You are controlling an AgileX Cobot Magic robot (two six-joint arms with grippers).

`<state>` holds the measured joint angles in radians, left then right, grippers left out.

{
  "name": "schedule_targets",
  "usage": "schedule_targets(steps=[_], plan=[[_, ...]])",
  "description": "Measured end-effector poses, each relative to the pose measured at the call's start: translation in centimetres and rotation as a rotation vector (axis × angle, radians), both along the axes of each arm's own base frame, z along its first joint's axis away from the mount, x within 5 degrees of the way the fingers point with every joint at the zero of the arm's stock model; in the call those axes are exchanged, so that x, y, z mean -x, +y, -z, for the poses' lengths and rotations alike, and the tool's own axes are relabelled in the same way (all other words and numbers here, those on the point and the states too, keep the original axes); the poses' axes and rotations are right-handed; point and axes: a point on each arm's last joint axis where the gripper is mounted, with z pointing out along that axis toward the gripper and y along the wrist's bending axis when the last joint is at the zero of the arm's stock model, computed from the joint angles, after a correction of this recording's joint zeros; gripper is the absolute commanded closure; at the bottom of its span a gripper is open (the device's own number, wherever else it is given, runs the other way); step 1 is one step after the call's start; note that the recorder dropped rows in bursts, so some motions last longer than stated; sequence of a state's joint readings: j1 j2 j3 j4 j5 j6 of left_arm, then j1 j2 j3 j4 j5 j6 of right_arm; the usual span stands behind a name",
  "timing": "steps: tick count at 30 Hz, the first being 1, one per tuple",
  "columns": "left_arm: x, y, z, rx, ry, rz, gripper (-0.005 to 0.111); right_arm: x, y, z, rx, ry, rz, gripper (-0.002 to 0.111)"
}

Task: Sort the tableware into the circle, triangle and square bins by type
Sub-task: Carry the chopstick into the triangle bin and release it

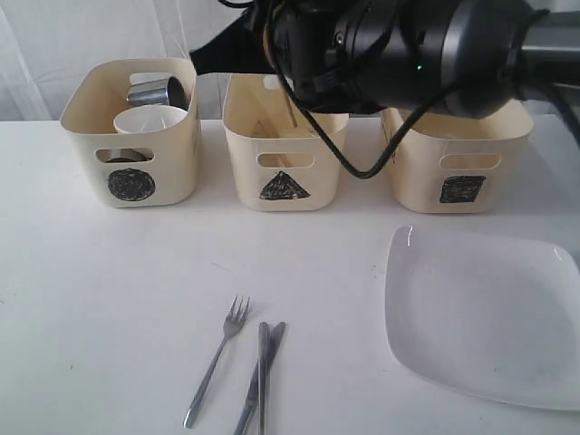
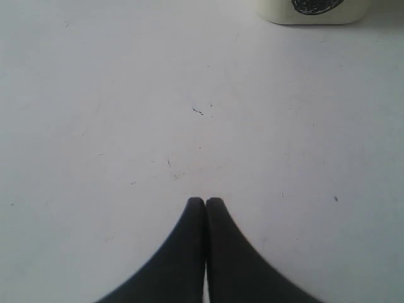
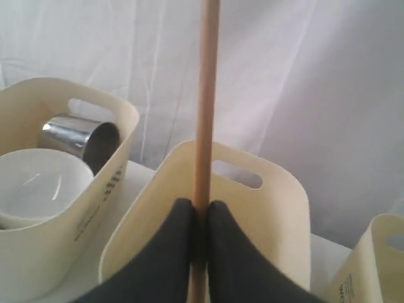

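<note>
Right gripper [image 3: 201,205] is clenched on a chopstick [image 3: 207,95], the wooden stick standing upright between the jaws, right at the triangle bin [image 1: 240,149]. The bin's cut-out handle shows just behind the stick. Left of the triangle bin sits the circle bin [image 1: 86,127], with a steel mug [image 1: 156,91] tipped on its side and a white bowl [image 1: 149,120] inside. The square bin [image 1: 426,154] sits to its right. Out in front of the triangle bin, well apart from it on the table [image 1: 91,299], lie the fork [image 1: 217,358] and two knives [image 1: 263,376] side by side. The plate [image 1: 480,313] rests in front and to the right. The left gripper [image 2: 205,202] is pinched shut on nothing, over bare table.
</note>
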<state>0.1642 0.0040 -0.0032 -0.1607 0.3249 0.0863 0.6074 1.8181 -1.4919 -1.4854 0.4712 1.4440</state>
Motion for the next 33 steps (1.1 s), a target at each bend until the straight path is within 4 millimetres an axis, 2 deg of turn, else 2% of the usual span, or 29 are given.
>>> schedule_targets(steps=[6, 11, 13, 21, 25, 28, 33], plan=[[0.0, 0.0, 0.0, 0.000, 0.000, 0.000, 0.107, -4.6, -3.0, 4.3, -0.176, -0.004, 0.169, 0.108], [0.0, 0.0, 0.0, 0.000, 0.000, 0.000, 0.107, -6.3, -3.9, 7.3, -0.172, 0.047, 0.206, 0.108], [0.0, 0.0, 0.0, 0.000, 0.000, 0.000, 0.107, -6.4, -3.8, 7.2, -0.179, 0.047, 0.197, 0.106], [0.0, 0.0, 0.0, 0.000, 0.000, 0.000, 0.107, -6.9, -3.2, 4.4, -0.258, -0.007, 0.156, 0.106], [0.0, 0.0, 0.0, 0.000, 0.000, 0.000, 0.107, -7.4, -3.8, 3.5, -0.296, -0.069, 0.243, 0.106], [0.0, 0.0, 0.0, 0.000, 0.000, 0.000, 0.107, -8.3, -4.6, 4.1, -0.336, -0.080, 0.297, 0.106], [0.0, 0.0, 0.0, 0.000, 0.000, 0.000, 0.107, -10.3, -5.0, 6.3, -0.364, -0.051, 0.308, 0.105]])
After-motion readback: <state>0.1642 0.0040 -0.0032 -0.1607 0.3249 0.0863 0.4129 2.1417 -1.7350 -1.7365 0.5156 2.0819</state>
